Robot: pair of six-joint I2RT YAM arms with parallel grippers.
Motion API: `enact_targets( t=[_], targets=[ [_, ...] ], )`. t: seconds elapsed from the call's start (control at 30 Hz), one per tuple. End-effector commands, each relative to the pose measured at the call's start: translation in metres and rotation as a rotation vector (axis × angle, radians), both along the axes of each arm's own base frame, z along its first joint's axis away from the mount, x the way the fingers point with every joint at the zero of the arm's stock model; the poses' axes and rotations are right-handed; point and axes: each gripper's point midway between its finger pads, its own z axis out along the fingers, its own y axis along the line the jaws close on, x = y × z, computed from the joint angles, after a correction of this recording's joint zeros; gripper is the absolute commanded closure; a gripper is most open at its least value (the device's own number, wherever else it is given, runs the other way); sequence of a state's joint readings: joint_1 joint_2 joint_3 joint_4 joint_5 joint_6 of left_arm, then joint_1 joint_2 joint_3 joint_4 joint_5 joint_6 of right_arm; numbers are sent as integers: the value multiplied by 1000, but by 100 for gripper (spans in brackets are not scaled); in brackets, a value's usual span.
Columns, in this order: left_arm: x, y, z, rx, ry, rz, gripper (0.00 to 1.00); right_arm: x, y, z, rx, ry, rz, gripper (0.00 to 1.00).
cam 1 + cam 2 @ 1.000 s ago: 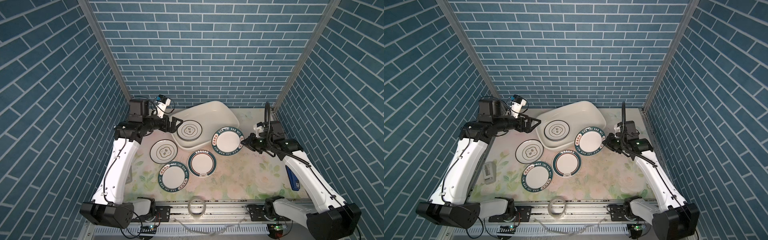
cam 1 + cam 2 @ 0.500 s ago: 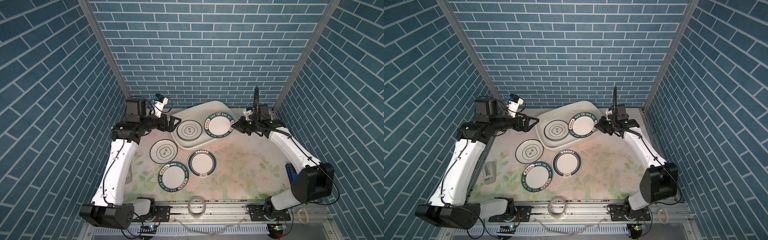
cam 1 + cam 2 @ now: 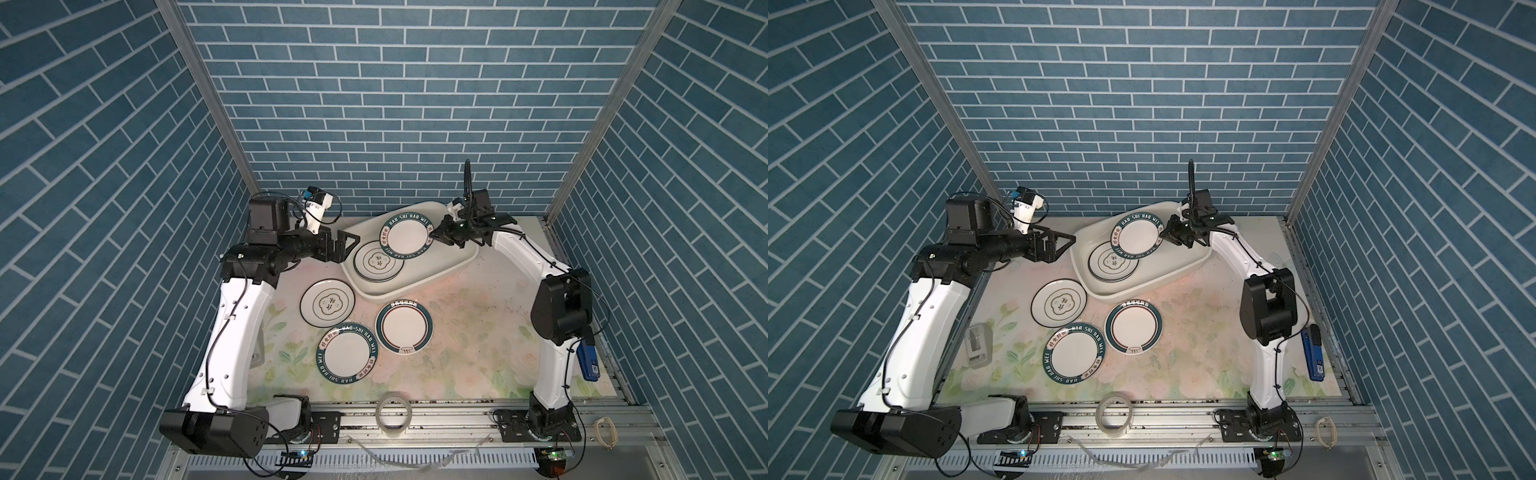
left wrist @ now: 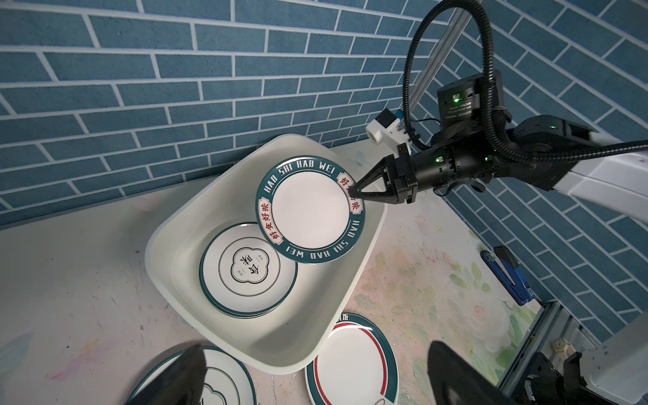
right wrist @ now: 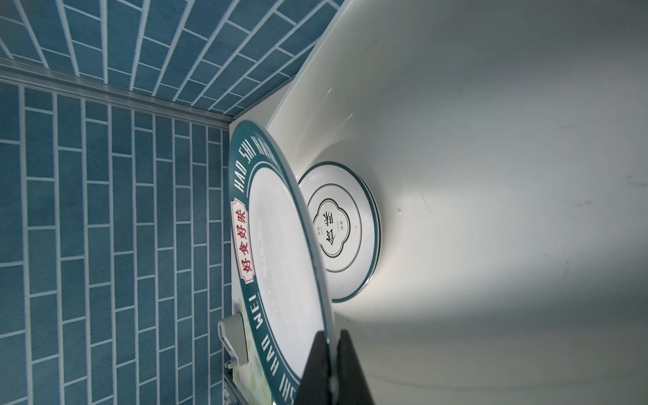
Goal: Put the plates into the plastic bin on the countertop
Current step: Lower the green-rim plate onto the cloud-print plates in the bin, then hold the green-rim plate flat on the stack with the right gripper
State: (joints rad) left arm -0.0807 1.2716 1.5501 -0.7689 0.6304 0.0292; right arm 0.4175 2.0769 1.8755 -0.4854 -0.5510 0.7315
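1. The right gripper point(image 3: 433, 235) is clenched on the rim of a lettered plate point(image 3: 406, 237). In the right wrist view its fingers point(image 5: 312, 378) pinch only the thin lip, the one part of a flat plate that a narrow pincer can hold.
2. That plate hangs tilted above the bin point(image 3: 438, 268), inside the line of its rim and off its floor. I judge this to be the carrying stage just before it is lowered.
3. A stack of plates point(image 3: 377, 262) lies flat in the bin at the end nearer the left arm. The held plate overlaps the stack in both top views. I cannot tell whether it is meant for the top of the stack or the bare floor beside it.
4. The left gripper point(image 3: 348, 248) is released, its jaws wide with nothing between them. It sits just beside the bin's left end, which leaves the space over the bin to the other arm.
5. Three plates lie on the countertop point(image 3: 478, 316) in front of the bin: a flower plate point(image 3: 328, 301), a red-ringed plate point(image 3: 404, 326) and a second lettered plate point(image 3: 350, 353). The flower plate lies closest to the open gripper, so it looks the likeliest next pick.
6. An edge grip on a tilted plate is weak. Letting go from this height could make the plate clatter or slide, so it likely needs lowering and levelling first.
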Motion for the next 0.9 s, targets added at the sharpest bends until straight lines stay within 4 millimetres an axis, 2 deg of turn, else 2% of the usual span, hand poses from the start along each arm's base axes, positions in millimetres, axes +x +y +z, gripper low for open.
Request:
enact_targets(
  t=[0.0,0.07,0.1,0.17,0.37,0.53,0.87],
  targets=[
    [0,1,14,-15,-39,-2,0,4,28,4,41,-32,76,100],
    [0,1,14,-15,-37,-2,1,6,38,-4,41,-25,89,100],
    [1,1,14,-16,-39,-4,0,6,44,-18,33,-5,98,100],
    [2,0,13,-21,-33,-6,0,6,52,-28,29,6,109,100],
    [2,-2,12,-32,-26,-12,0,2,71,-53,11,31,142,100],
    [2,-2,12,-37,-25,-13,0,3,77,-70,3,51,148,100],
    [1,-3,11,-38,-25,-14,1,5,82,-89,-9,79,151,100]
  ],
)
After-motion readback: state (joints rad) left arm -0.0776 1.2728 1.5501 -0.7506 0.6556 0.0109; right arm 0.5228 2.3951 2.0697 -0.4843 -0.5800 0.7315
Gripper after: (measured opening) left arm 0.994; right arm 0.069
